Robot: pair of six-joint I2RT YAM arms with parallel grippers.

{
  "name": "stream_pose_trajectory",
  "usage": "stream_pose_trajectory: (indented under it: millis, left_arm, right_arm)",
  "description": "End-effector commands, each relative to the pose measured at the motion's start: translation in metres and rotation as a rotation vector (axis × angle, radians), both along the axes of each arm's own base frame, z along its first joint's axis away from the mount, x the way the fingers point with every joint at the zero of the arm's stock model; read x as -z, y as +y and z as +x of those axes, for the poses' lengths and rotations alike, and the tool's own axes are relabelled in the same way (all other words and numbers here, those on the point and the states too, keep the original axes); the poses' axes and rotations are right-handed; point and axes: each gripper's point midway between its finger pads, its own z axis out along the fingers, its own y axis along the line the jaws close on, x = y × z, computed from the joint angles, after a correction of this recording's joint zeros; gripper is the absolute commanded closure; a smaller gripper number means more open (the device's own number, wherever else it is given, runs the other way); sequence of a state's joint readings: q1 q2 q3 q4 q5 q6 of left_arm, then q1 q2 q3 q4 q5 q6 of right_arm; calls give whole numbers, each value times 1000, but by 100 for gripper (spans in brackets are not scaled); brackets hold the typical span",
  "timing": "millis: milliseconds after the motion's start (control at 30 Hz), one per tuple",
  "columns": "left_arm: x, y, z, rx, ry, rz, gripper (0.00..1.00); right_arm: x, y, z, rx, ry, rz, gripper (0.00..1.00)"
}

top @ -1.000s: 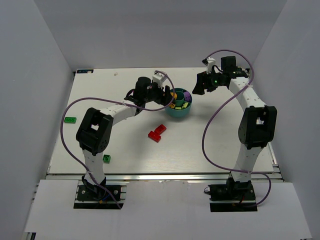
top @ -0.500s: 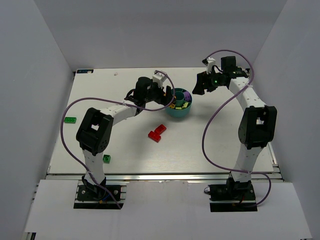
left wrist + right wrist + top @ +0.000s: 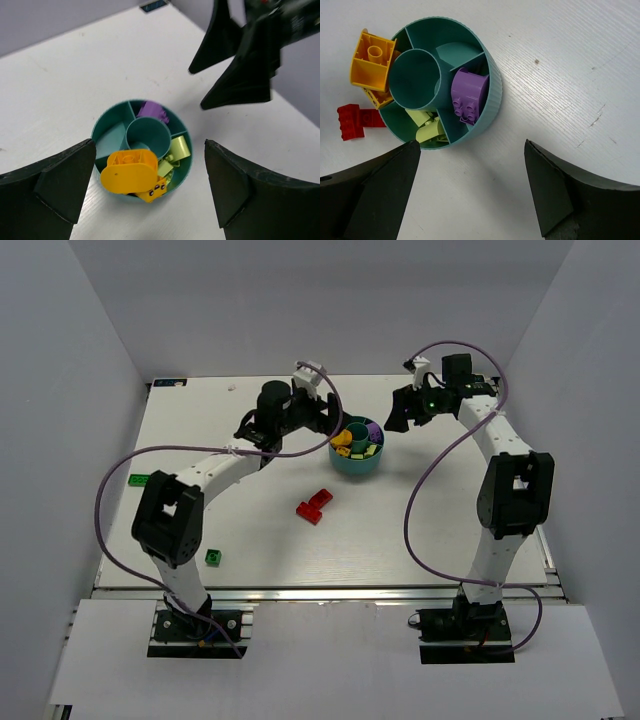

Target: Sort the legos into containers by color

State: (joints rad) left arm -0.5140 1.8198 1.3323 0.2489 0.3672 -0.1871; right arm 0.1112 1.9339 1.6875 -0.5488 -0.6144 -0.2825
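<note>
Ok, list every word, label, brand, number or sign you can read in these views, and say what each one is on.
No text can be read in any view.
Teal dish: plain ribbed wall, no label.
Purple brick and yellow-orange brick: no legible marking on the studs.
Small dark strip at the table's far edge: too small and blurred to read.

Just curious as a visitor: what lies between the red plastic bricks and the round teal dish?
Nothing. In the top external view, only bare white table separates the red plastic bricks from the round teal plastic dish.
</note>
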Motion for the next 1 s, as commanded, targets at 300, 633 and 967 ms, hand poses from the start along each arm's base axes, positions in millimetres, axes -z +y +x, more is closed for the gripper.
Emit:
stream_pose_trajectory:
  millis: [300, 633, 967]
  left_arm:
    - [-58, 107, -23, -453, 192, -236, 2]
    - [-30, 216, -85, -791, 365, -354, 51]
    - [0, 272, -154, -1074, 478, -371, 70]
  right_arm:
    - [-107, 35, -57, -499, -560, 137, 11]
    - [-57, 91, -156, -1090, -704, -6, 38]
    - [-7, 153, -172, -1426, -808, -271, 38]
